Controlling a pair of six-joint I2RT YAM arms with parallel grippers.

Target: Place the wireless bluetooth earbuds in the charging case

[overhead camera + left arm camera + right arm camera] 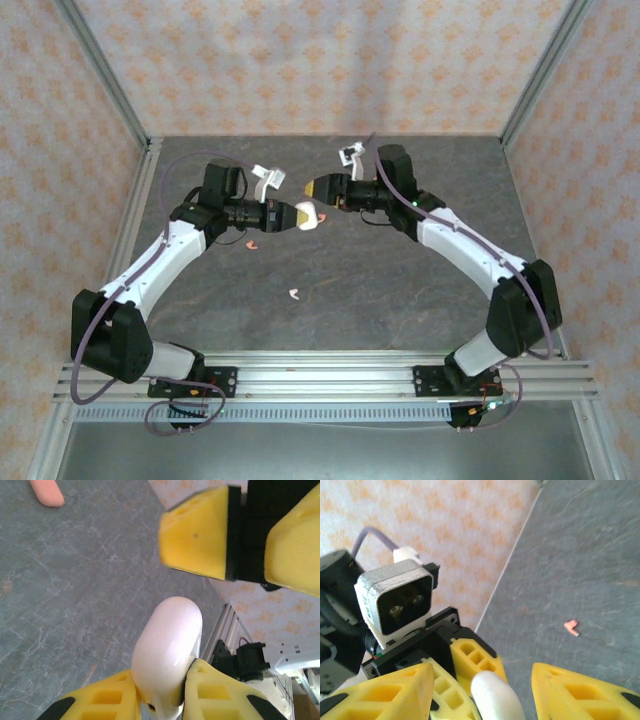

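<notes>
Left wrist shows left claw (162, 682) pinching white case (169, 640), contents hidden; right claw (245, 532) spread.

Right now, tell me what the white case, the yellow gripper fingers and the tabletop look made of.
White case: likely hard glossy plastic; smooth shell with soft highlights.
Yellow fingers: probably matte moulded or printed plastic; dull surface with open rectangular pockets.
Tabletop: grey stone-look sheet, veined and matte; real stone or laminate cannot be told.
</notes>
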